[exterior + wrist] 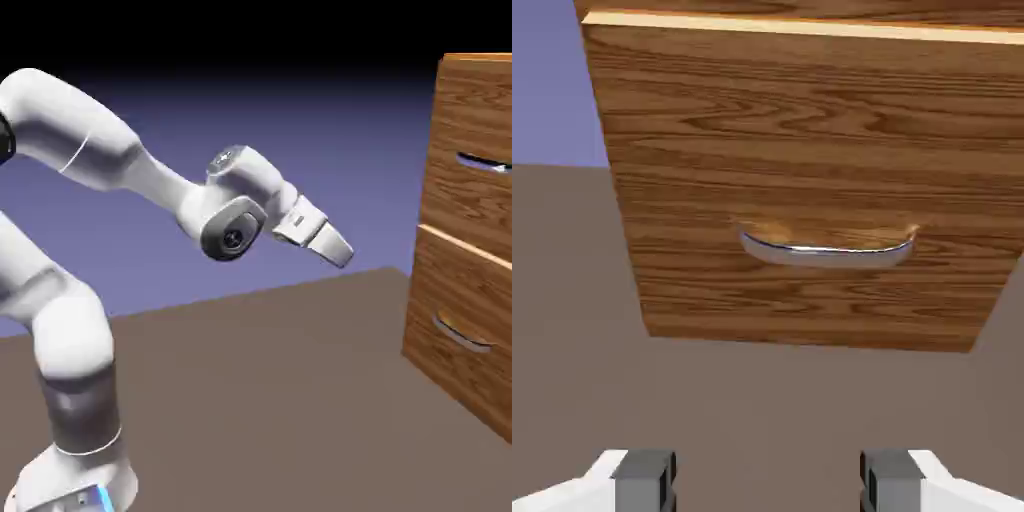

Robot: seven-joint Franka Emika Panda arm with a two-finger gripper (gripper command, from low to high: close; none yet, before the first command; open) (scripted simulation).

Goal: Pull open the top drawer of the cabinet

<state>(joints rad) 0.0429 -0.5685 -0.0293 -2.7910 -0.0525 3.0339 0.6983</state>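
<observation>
Two drawer fronts face you on the cabinet (465,230) at three o'clock; the top drawer (470,160) carries a stiff, slick curved bar handle (487,164). Take it mid-bar. Your end effector (343,253) hangs released, well apart, aimed at the lower drawer (812,180).

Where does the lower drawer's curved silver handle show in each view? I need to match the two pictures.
Exterior view: the curved handle is at the lower right, on the cabinet front, under the seam between the drawers.
Hand view: curved handle sits mid-picture, slightly right, above the open gripper.
Shared landmark: the pale seam above that drawer.
</observation>
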